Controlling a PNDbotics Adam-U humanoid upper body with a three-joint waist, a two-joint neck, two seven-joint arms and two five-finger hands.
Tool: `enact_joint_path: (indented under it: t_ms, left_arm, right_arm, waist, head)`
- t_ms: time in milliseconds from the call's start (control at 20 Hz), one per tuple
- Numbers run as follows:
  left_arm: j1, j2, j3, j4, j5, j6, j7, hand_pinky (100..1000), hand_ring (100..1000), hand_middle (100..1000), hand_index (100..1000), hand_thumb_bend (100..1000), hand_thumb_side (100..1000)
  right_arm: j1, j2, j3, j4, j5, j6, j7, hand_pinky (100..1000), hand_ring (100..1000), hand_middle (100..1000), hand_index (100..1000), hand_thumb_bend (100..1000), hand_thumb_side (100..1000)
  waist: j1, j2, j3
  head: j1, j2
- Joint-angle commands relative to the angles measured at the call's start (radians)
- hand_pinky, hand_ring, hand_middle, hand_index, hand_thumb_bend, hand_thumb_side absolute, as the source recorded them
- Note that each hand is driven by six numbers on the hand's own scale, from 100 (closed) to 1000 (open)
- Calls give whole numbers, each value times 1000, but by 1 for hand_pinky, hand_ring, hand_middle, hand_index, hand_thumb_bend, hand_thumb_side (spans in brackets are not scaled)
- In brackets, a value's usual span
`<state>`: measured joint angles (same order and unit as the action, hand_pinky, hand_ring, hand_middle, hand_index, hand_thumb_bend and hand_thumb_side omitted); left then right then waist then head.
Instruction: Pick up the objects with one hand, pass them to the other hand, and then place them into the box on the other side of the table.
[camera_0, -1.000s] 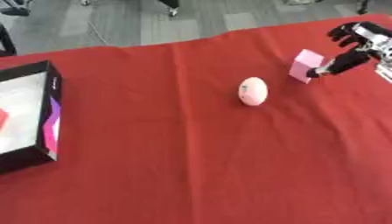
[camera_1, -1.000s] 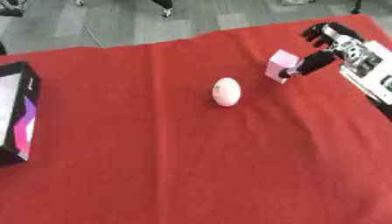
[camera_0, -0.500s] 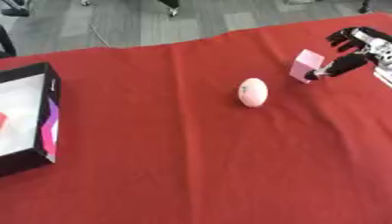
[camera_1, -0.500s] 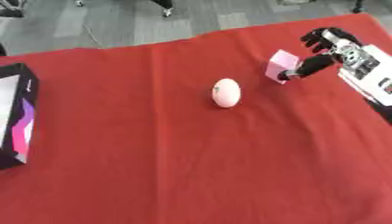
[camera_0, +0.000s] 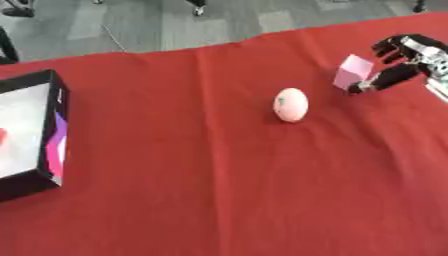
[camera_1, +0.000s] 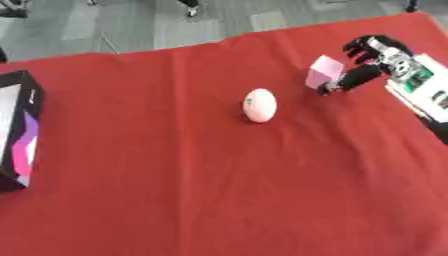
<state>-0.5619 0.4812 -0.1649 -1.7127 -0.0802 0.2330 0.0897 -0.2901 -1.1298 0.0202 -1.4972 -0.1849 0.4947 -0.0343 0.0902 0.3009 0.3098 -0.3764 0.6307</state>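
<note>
Where the red cloth (camera_0: 219, 190) nears its far right corner, right hand (camera_1: 378, 56) reaching in, thumb under and fingers spread clear of one pink block (camera_1: 325, 70), one pale ball (camera_0: 290, 104) lying near mid-table, one black box (camera_0: 52, 130) at left edge.

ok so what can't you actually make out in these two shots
- Box: cut off by the left edge in both views, so most of its inside is unseen; a red bit at the left eye view's edge is unidentifiable.
- Right hand: whether its thumb touches the pink block or only nears it is blurred.
- Ball: its small dark mark is too small to read.
- Left hand: in neither view.
</note>
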Motion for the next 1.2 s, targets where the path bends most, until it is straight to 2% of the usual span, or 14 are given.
enact_joint_path:
  t_ms: [50, 600, 900, 1200]
  left_arm:
    - [-11, 13, 3, -15, -3, 0, -3, 802, 778, 706, 765, 100, 665]
    - [-9, 10, 2, -19, -4, 3, -2, 802, 779, 705, 762, 100, 674]
    - [-10, 10, 0, -19, -7, 2, -7, 807, 781, 707, 763, 100, 680]
    - [-9, 10, -2, -19, -11, 2, -8, 808, 781, 707, 762, 100, 683]
  right_arm:
    - [-9, -27, -13, 2, -21, 3, -5, 784, 831, 777, 827, 695, 100]
    - [-4, -20, -12, 11, -48, 4, -13, 782, 821, 758, 809, 646, 100]
    - [12, -22, -17, -2, -77, -1, -36, 778, 811, 735, 789, 519, 141]
    - [18, -20, -16, -8, -90, -5, -49, 771, 792, 658, 738, 470, 101]
  waist:
    - [9, -1, 4]
    - [10, 9, 14]
    - [8, 10, 15]
    - [7, 11, 15]
  head:
    - [0, -11]
    - [4, -12]
    - [8, -13]
    - [10, -10]
